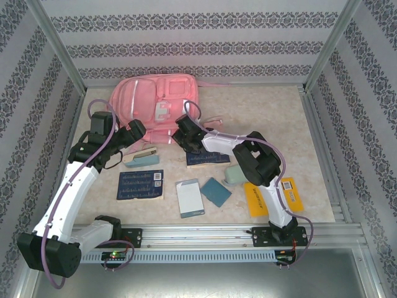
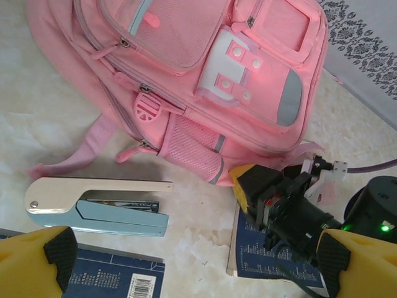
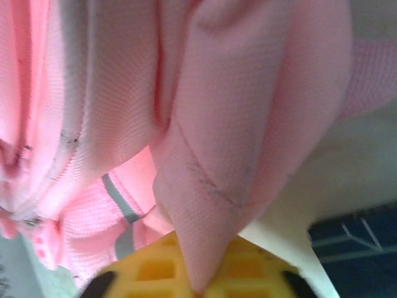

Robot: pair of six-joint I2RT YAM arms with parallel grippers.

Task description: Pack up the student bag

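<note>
Fabric at five o'clock on the student bag (image 1: 149, 99), clamped in the jaws of the right gripper (image 1: 183, 133), should be lifted gently, the left gripper (image 1: 138, 130) readied, jaws apart.

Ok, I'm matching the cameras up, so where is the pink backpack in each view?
Top external: student bag at the far centre-left of the table.
Left wrist: upper half, above the stapler.
Right wrist: close-up pink fabric, a fold reaching the right gripper.
Shared landmark: the dark blue book by the bag's near edge.
</note>
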